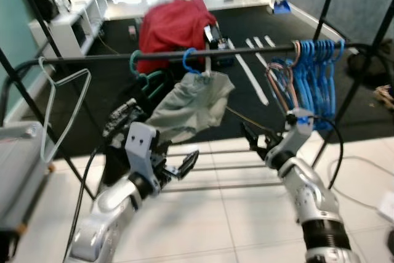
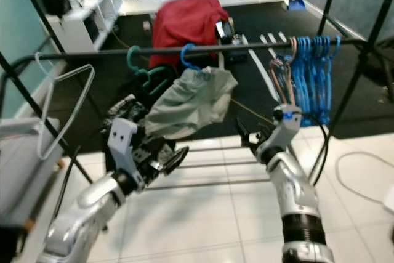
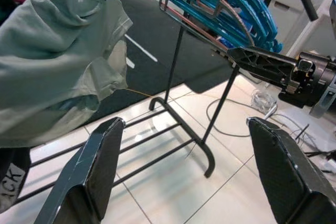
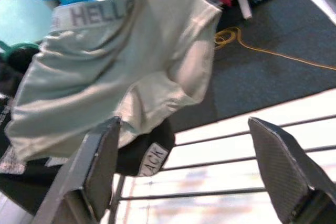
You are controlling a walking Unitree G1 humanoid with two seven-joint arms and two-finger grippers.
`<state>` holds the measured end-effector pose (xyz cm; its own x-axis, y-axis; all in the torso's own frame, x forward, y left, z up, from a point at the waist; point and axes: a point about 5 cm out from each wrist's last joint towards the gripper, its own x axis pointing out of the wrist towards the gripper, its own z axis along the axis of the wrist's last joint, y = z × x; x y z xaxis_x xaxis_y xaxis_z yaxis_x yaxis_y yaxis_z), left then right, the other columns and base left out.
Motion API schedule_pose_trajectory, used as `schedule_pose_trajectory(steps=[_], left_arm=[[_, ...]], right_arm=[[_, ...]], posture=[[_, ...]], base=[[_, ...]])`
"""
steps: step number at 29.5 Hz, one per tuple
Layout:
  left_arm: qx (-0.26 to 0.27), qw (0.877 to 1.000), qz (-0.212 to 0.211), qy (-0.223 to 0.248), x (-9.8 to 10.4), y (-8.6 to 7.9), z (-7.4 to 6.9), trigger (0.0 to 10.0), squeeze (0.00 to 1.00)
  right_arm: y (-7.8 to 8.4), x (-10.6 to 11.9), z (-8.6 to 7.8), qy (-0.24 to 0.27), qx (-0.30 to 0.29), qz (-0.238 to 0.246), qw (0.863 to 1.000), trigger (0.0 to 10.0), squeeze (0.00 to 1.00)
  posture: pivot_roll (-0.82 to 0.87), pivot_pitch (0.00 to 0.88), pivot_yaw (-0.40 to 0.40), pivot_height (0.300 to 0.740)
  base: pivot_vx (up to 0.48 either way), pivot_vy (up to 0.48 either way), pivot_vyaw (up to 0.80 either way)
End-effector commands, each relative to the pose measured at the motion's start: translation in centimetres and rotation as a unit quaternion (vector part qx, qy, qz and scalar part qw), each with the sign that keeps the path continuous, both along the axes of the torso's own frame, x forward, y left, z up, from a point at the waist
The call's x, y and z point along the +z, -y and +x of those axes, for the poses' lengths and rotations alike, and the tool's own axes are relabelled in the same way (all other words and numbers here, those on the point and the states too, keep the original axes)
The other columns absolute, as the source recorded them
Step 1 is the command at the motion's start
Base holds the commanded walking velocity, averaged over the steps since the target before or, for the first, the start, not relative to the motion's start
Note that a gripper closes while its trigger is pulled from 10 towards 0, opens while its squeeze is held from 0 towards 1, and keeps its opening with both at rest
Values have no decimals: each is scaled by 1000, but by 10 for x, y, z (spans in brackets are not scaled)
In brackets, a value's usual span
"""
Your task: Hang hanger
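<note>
Your black clothes rail (image 1: 246,52) runs across the scene from 9 to 3 o'clock. On it, near the middle, a blue hanger (image 1: 192,61) carries pale grey-green underwear (image 1: 191,106) with a lettered waistband; a teal hanger (image 1: 140,69) hangs just beside it toward 9 o'clock, with dark clothing (image 1: 123,118) below. Out toward 3 o'clock a tight bunch of blue hangers (image 1: 320,72) hangs on the rail, with a few copper-coloured hangers (image 1: 280,84) against its near side. A thin white wire hanger (image 1: 61,112) hangs at the 9 o'clock end of the rail. Behind the rail, at 12 o'clock, a red garment (image 1: 172,26) is heaped over something on the dark carpet (image 1: 289,26), and white shelving (image 1: 77,20) stands at 10 o'clock. The rack's low bars (image 1: 215,167) cross the white tile floor (image 1: 228,226) under your hands.

Your left hand (image 1: 178,167) sits at 7 o'clock, below the underwear, fingers spread wide with nothing between them. Your right hand (image 1: 255,140) sits at 4 o'clock, just below the copper-coloured hangers, fingers likewise wide apart and holding nothing; in the left wrist view its fingertip reaches close to a copper-coloured hanger's lower bar, though you cannot tell whether it touches.
</note>
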<state>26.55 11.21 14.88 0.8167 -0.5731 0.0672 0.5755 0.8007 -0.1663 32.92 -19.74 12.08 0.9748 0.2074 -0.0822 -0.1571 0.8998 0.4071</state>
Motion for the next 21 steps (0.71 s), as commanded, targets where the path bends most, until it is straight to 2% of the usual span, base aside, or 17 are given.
schedule_pose_trajectory(steps=[1,6,11,13,16,17,21], left_arm=[[15,1000,1,-3,-2,-5,7,10000,0],[34,999,-8,-5,-3,-11,15,10000,0],[52,998,-20,-8,-4,-14,19,10000,0],[89,995,-33,-5,-3,-21,26,10000,0],[112,993,-33,-1,-3,-26,30,10000,0],[146,989,-31,6,-2,-33,39,10000,0],[159,987,-33,10,-2,-37,47,10000,0]], right_arm=[[-7,1,0,2,14,-6,1000,10000,0],[-11,1,0,4,21,-18,1000,10000,0],[-12,0,1,3,23,-20,1000,10000,0],[-13,0,2,1,26,-24,999,10000,0],[-13,1,2,1,29,-27,999,10000,0],[-14,1,3,1,32,-31,999,10000,0],[-14,2,3,1,33,-32,999,10000,0]], posture=[[-145,52,10,740],[-146,47,12,740],[-141,44,4,740],[-142,43,0,740],[-141,42,-2,740],[-141,45,-4,740],[-142,52,-3,740]], base=[[0,-439,0],[0,-416,0],[0,0,0],[0,0,0],[0,0,0],[0,0,0],[0,0,0]])
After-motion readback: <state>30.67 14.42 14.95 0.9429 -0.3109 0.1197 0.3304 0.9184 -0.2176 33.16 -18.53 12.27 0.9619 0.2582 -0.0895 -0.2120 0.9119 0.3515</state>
